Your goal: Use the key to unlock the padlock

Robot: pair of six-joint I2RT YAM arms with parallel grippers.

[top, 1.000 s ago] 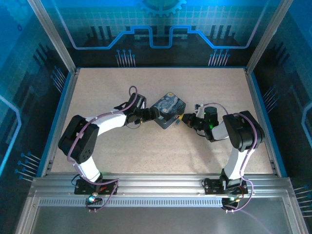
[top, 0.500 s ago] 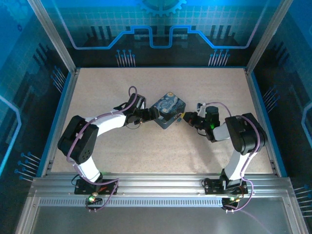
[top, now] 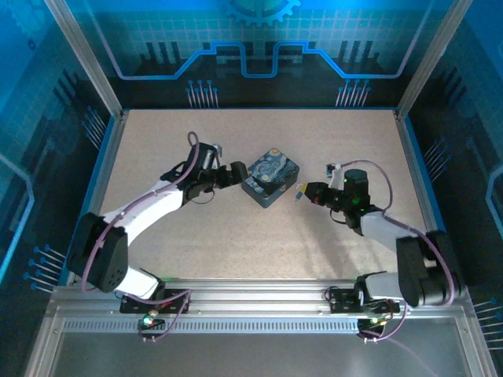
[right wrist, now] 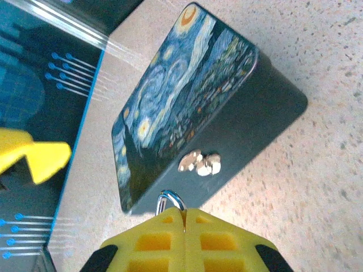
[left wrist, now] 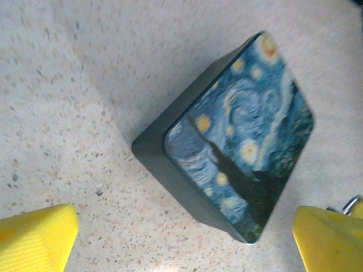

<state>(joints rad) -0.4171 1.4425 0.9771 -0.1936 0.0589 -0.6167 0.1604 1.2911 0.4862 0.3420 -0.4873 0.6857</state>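
Left claw (top: 235, 175) backed off the starry-night tin (top: 271, 177) and spread wide, likely done bracing it | right claw (right wrist: 184, 218) drew back rightward, clamped on the padlock (right wrist: 170, 199), shackle loop poking past the tips, clear of the tin's clasp (right wrist: 199, 163), well above the desk (top: 330, 141)

Tin (top: 271, 179) — left claw (top: 237, 176) to its left, right claw (top: 301, 191) to its right.

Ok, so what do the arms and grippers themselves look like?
Left arm and right arm: white links, black joints, a purple cable looped along each. Left gripper and right gripper are black-bodied with yellow wedge-shaped fingers; the right ones have square recesses. A green light glows on the right arm.
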